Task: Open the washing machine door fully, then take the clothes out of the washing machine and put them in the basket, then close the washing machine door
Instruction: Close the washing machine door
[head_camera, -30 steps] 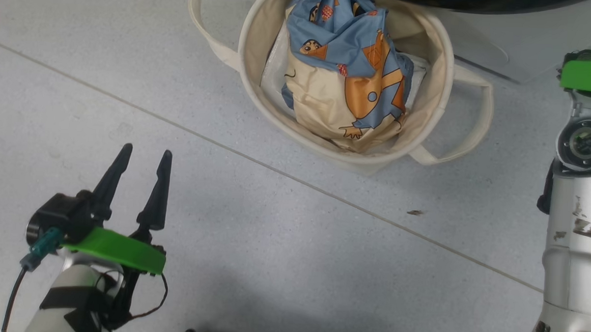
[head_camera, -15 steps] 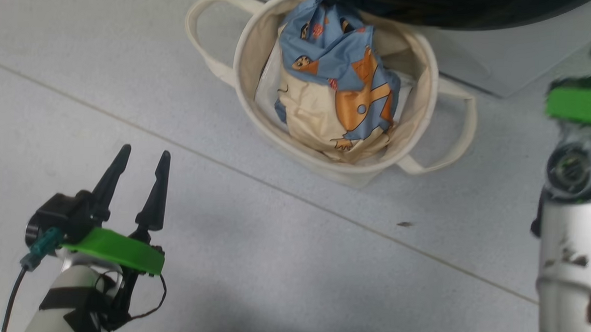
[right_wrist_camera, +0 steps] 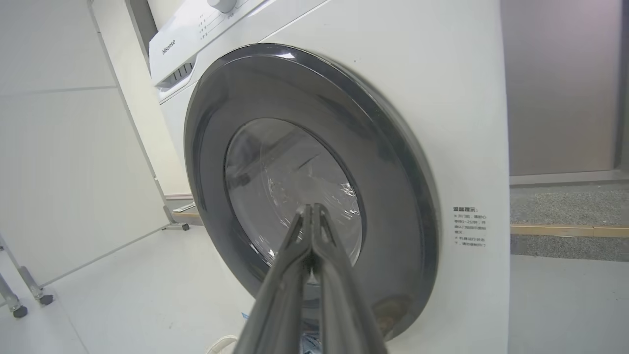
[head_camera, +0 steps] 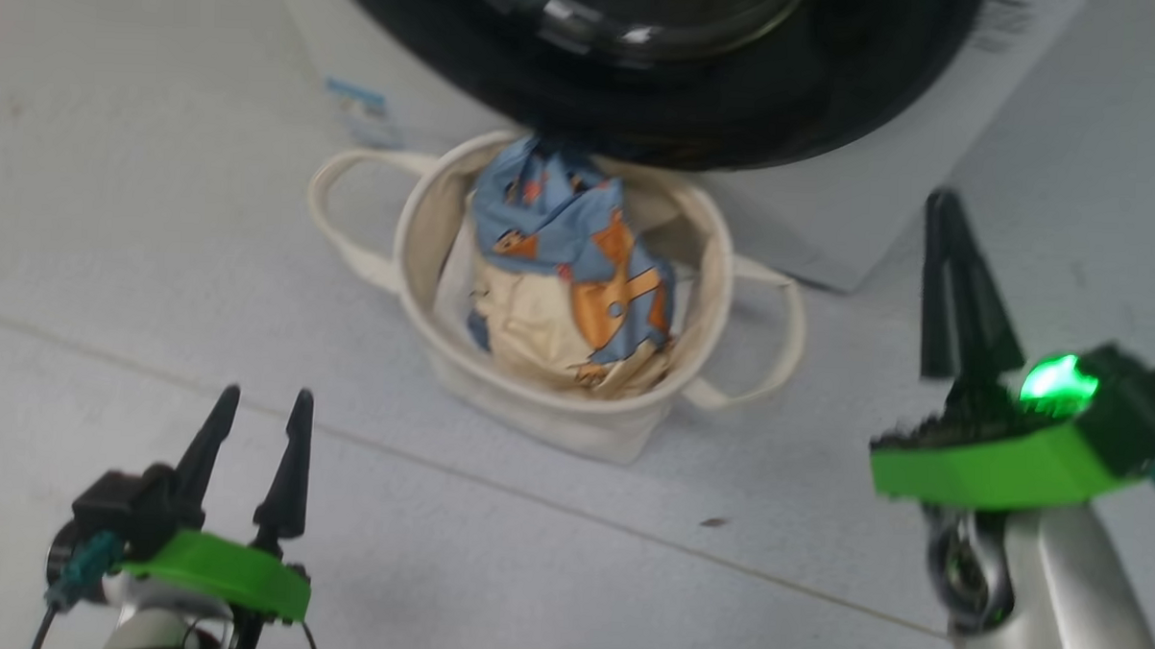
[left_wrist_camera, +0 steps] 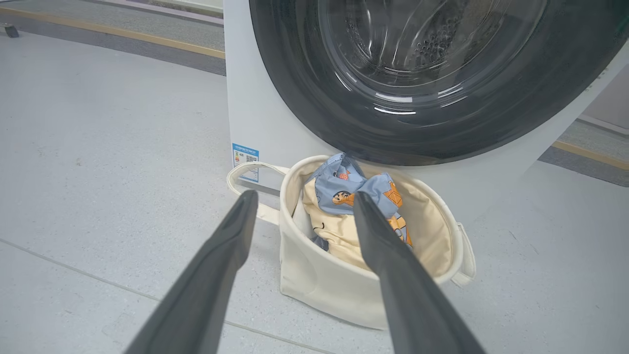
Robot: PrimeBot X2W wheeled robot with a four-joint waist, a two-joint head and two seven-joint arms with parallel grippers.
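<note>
Blue clothes (head_camera: pixel 565 266) sit in the basket (head_camera: pixel 536 419) under the seemingly shut washing machine door (head_camera: pixel 739 109), so the left gripper (head_camera: pixel 266 395) idles spread, the right gripper (head_camera: pixel 946 212) pinched together, empty.

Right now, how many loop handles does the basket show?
2. In the head view, the left handle hangs beside the basket; the right handle is opposite. None hidden.

- Washing machine (right_wrist_camera: pixel 467 123): white body; small blue label (left_wrist_camera: pixel 245 160) at centre left of the left wrist view; dark printed text (right_wrist_camera: pixel 470 227).
- Washing machine door (right_wrist_camera: pixel 295 167): glossy black rim, clear glass centre.
- Basket (left_wrist_camera: pixel 334 290): plain cream canvas.
- Clothes (left_wrist_camera: pixel 344 189): blue, printed with orange and brown cartoon figures; one cream panel.
- Floor (head_camera: pixel 531 553): pale grey, faintly speckled, thin darker seam lines.
- Left hand (head_camera: pixel 266 392), right hand (head_camera: pixel 944 195): black fingers, bright green mounts.
</note>
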